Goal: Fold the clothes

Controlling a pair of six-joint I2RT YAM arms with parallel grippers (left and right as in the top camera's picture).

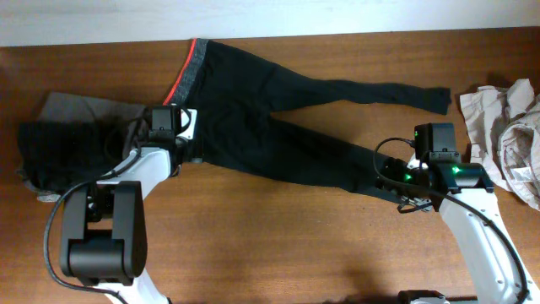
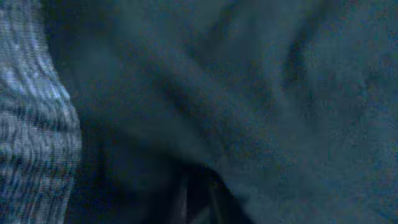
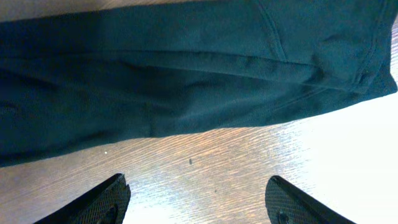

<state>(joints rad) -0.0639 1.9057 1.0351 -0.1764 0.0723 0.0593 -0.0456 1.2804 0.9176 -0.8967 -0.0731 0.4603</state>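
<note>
Black leggings (image 1: 278, 110) lie flat; right end effector (image 3: 196, 190) spread, left end effector (image 1: 190, 135) state unclear.

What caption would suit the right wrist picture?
Open right claw poised over the wooden table, just short of the black leggings.

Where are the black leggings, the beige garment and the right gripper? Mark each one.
black leggings (image 1: 245, 118): overhead view, on the seat area.
beige garment (image 1: 491, 114): overhead view, on its crumpled middle.
right gripper (image 3: 196, 190): right wrist view, midway between its open fingertips.
</note>
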